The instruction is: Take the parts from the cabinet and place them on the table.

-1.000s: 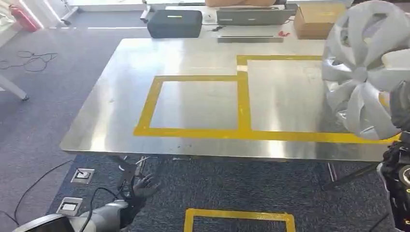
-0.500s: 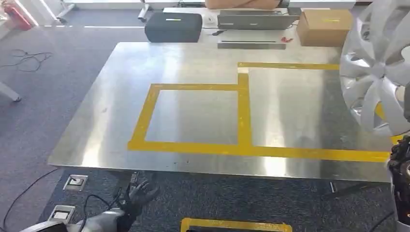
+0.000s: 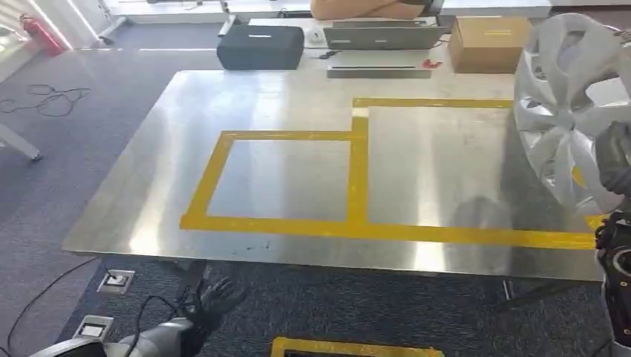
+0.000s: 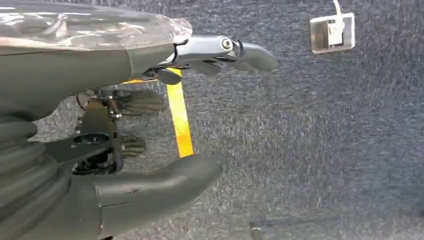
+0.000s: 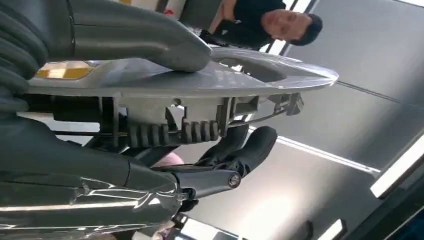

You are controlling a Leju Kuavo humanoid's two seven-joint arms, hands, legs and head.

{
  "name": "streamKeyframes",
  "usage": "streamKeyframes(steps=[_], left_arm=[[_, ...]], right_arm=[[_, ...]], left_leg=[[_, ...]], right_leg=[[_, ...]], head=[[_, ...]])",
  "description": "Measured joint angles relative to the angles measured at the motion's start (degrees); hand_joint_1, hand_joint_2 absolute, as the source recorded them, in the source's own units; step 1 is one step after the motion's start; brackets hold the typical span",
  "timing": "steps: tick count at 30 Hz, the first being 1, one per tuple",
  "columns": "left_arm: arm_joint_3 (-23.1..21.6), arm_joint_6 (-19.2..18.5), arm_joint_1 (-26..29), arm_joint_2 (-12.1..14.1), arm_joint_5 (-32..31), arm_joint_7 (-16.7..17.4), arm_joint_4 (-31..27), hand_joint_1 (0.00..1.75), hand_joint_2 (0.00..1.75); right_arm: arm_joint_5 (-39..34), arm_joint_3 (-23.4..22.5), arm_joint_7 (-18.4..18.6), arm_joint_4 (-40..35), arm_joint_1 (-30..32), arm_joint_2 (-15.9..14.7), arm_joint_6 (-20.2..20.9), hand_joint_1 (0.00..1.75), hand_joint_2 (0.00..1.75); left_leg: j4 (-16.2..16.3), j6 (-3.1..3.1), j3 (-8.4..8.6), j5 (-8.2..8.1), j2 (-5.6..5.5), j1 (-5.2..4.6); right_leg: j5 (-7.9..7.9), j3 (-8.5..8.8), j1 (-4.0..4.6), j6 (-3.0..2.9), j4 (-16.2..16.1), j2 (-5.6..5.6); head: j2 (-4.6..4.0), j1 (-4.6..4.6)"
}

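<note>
A silver wheel cover [image 3: 569, 104] with curved spokes hangs upright over the right edge of the steel table [image 3: 298, 97]. My right hand [image 3: 615, 158] grips its near rim; in the right wrist view the thumb [image 5: 140, 35] lies on the cover's face [image 5: 210, 80] and the fingers [image 5: 240, 147] curl behind it. Yellow tape marks two boxes on the table, a smaller left one [image 3: 223, 141] and a larger right one [image 3: 431, 104]. My left hand [image 3: 212, 297] hangs low over the carpet in front of the table, fingers apart and holding nothing, also seen in the left wrist view [image 4: 150, 125].
At the table's far side stand a dark case [image 3: 260, 46], a laptop [image 3: 383, 36] and a cardboard box [image 3: 487, 33]; a person's arm [image 3: 364, 9] rests beyond. Floor sockets [image 3: 115, 281] and cables lie on the carpet. A yellow tape box [image 3: 350, 348] marks the floor.
The camera has shifted, so the table sits a little left and lower in view. The wheel cover has stayed at the right, still held by my right hand. My left hand remains low.
</note>
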Motion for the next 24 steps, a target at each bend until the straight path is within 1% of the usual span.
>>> streamKeyframes(steps=[4,5,6,7,9,10,13,14,18,24], left_arm=[[0.0,0.0,-0.1,0.0,0.0,0.0,0.0,0.00,1.75],[0.0,0.0,-0.1,0.0,0.0,0.0,0.0,0.00,1.75],[0.0,0.0,-0.1,0.0,0.0,0.0,0.0,0.00,1.75],[0.0,0.0,-0.2,-0.1,-0.1,0.0,0.0,0.00,1.75],[0.0,0.0,-0.2,-0.2,-0.3,0.0,0.0,0.00,1.75],[0.0,0.0,-0.3,-0.2,-0.3,0.0,0.0,0.00,1.75],[0.0,0.2,-0.3,-0.4,-0.3,-0.1,0.0,0.00,1.75],[-0.1,0.2,-0.3,-0.5,-0.3,-0.1,0.0,0.00,1.75],[-0.3,0.2,-0.4,-0.6,-0.3,-0.1,0.0,0.00,1.75],[-0.4,0.2,-0.4,-0.6,-0.3,-0.1,0.0,0.00,1.75]], right_arm=[[4.8,1.1,0.4,1.0,0.0,0.0,0.2,1.75,1.75],[6.0,1.5,0.3,1.5,0.0,0.0,0.3,1.75,1.75],[7.2,2.0,0.2,2.1,0.0,0.1,0.5,1.75,1.75],[8.2,2.6,0.0,2.7,0.0,0.1,0.7,1.75,1.75],[11.2,3.8,-0.2,4.0,-0.1,0.2,1.6,1.75,1.75],[13.0,4.6,-0.2,4.6,-0.2,0.2,2.1,1.75,1.75],[20.6,7.7,0.7,7.3,-0.6,0.9,5.0,1.75,1.75],[22.1,8.8,1.0,8.1,-0.6,1.1,5.3,1.75,1.75],[23.1,11.5,0.7,10.9,-1.0,1.8,5.4,1.75,1.75],[23.2,13.3,0.5,13.2,-1.9,2.2,5.4,1.75,1.75]], left_leg=[[-0.6,-0.40,0.18,0.24,0.04,0.06],[-0.7,-0.47,0.18,0.26,0.04,0.07],[-0.7,-0.63,0.19,0.31,0.04,0.07],[-0.8,-0.94,0.18,0.30,0.04,0.08],[-1.1,-2.71,0.23,0.36,0.04,0.21],[-1.2,-3.02,0.23,0.36,0.04,0.23],[-1.2,-3.10,0.23,0.30,0.04,0.22],[-1.2,-3.17,0.22,0.29,0.04,0.22],[-1.2,-3.23,0.18,0.33,0.02,0.20],[-1.2,-3.22,0.19,0.34,0.02,0.20]], right_leg=[[0.03,-0.10,0.14,-0.19,0.0,0.04],[0.02,-0.12,0.16,-0.37,0.0,0.05],[0.01,-0.15,0.17,-0.39,0.0,0.03],[-0.01,-0.18,0.19,-0.41,0.0,0.00],[-0.04,-0.25,0.23,-0.47,0.0,-0.07],[-0.06,-0.26,0.23,-0.51,0.0,-0.09],[-0.07,-0.24,0.22,-0.53,0.0,-0.12],[-0.06,-0.23,0.21,-0.54,-0.1,-0.12],[0.00,-0.17,0.18,-0.53,-0.2,-0.16],[0.13,-0.05,0.17,-0.44,-0.4,-0.14]], head=[[0.00,-0.15],[0.00,-0.15],[0.00,-0.20],[0.00,-0.17],[0.00,-0.20],[0.00,-0.15],[0.00,-0.17],[0.00,-0.15],[0.00,-0.15],[0.00,-0.15]])
